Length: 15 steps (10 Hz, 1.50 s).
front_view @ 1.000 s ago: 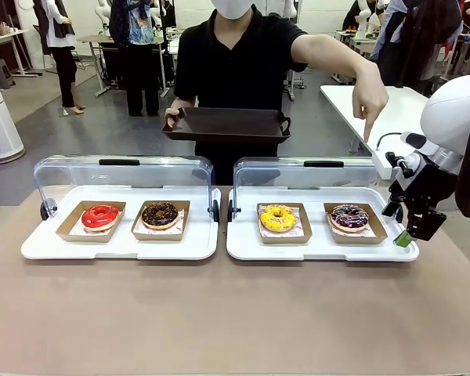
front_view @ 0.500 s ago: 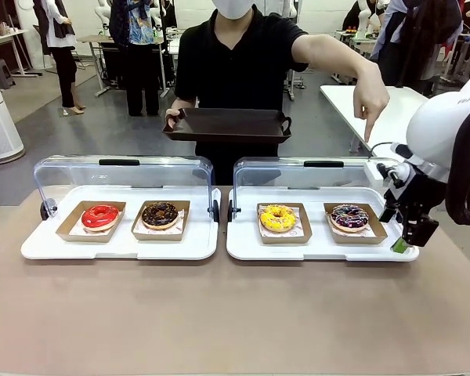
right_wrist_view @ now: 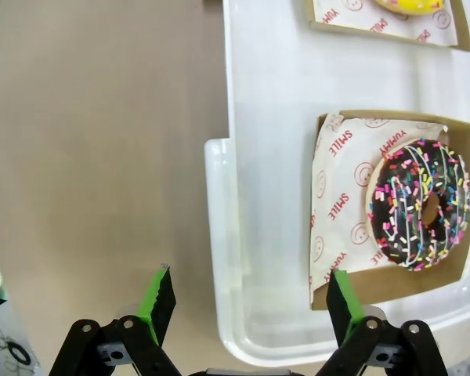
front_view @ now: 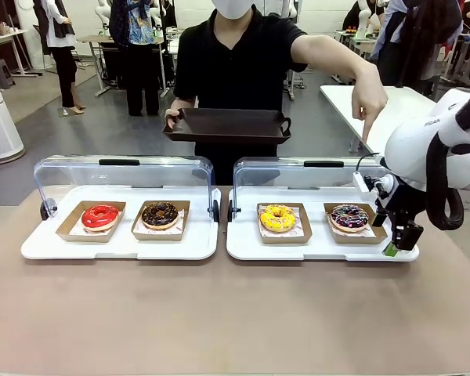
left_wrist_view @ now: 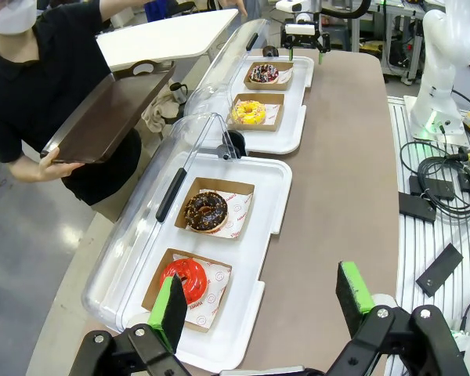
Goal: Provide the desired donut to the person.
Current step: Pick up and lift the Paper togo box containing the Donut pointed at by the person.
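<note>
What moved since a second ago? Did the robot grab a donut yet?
The right gripper moved left and a bit lower, closer to the sprinkled donut. Its jaws are open and empty, so nothing was grabbed. That donut, the person's pointing hand and the dark tray stayed put.

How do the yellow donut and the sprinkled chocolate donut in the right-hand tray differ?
The yellow donut has yellow icing; the sprinkled chocolate donut has dark icing with coloured sprinkles. The yellow donut sits in the left half of the white tray; the sprinkled chocolate donut sits at its right end, beside the open right gripper. Both lie on printed paper in brown card boxes.
</note>
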Each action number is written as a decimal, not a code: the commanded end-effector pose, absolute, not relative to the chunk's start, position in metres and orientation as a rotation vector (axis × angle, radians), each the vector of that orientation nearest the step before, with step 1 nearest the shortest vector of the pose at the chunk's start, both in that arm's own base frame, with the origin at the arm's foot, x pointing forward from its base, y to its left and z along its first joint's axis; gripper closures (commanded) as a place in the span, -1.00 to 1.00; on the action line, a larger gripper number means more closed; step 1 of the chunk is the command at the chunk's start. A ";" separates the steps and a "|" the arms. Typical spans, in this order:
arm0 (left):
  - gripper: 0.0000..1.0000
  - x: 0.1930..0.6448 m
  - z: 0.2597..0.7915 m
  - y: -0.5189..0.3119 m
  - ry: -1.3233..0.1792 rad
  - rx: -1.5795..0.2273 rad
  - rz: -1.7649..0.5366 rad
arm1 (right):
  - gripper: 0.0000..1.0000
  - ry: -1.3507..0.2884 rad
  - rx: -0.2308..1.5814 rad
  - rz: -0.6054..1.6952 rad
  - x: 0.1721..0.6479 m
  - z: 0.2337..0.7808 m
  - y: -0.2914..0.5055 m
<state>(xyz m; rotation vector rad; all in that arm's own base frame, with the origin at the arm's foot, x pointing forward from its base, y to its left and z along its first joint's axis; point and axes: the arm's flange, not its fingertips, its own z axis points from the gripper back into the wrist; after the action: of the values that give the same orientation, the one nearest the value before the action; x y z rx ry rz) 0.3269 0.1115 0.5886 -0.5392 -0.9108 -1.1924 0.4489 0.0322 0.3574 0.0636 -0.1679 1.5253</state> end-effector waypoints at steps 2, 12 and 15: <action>-1.00 0.327 0.590 0.111 -0.915 -0.543 -1.195 | -1.00 -0.133 0.023 1.519 0.467 0.344 0.034; -1.00 0.327 0.590 0.111 -0.915 -0.543 -1.195 | -0.96 -0.115 -0.005 1.499 0.485 0.330 0.026; -1.00 0.327 0.590 0.111 -0.915 -0.543 -1.195 | -0.74 -0.134 -0.002 1.497 0.486 0.328 0.024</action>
<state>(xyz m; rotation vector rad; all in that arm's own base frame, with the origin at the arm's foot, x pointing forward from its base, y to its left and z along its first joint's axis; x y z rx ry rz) 0.3269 0.1115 0.5886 -0.5393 -0.9106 -1.1925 0.4797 0.0237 0.3318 0.0280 -0.1364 1.5132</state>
